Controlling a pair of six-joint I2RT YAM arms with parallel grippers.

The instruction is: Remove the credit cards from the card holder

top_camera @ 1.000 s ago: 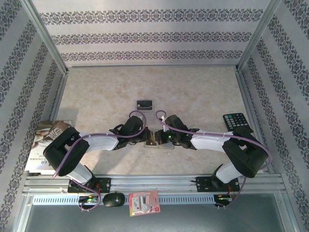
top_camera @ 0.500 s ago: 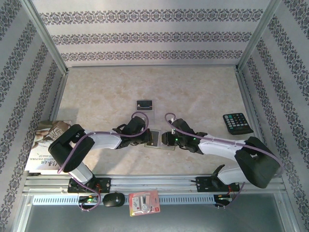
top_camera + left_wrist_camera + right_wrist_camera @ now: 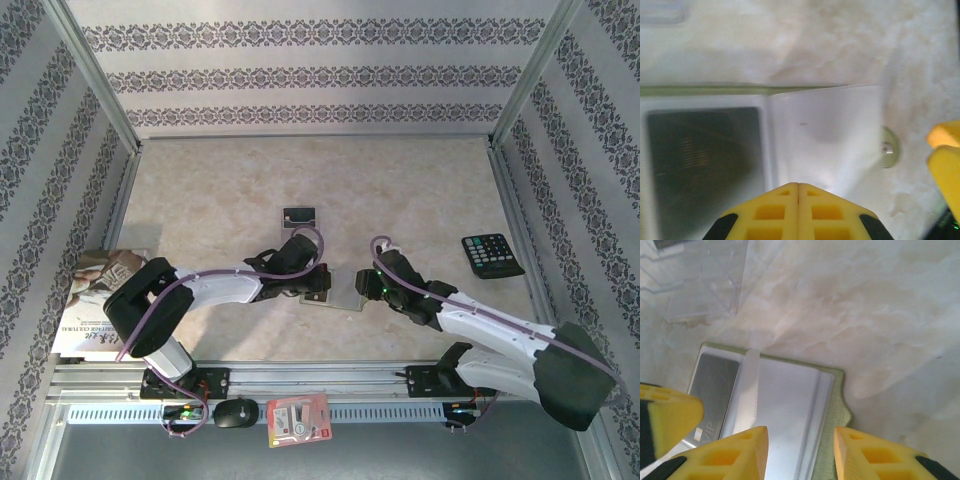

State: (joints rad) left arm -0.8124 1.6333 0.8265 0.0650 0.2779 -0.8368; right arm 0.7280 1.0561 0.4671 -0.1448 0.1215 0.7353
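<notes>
Flat olive-green folding card holder (image 3: pixel 839 401), pale smooth pockets, lies open on marbled surface (image 3: pixel 880 305). Left gripper (image 3: pixel 798 186) closed above its pocket; right gripper (image 3: pixel 800 440) partly parted over its edge.

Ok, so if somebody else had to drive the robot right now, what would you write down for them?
Grippers: the left end effector is shut, its tips above the open card holder. The right end effector is open and empty, poised at the holder.
Done: one blackish card sits in a clear plastic rack, beyond the holder.
Left: a card marked VIP sits in a pocket; it likely comes out next.
</notes>
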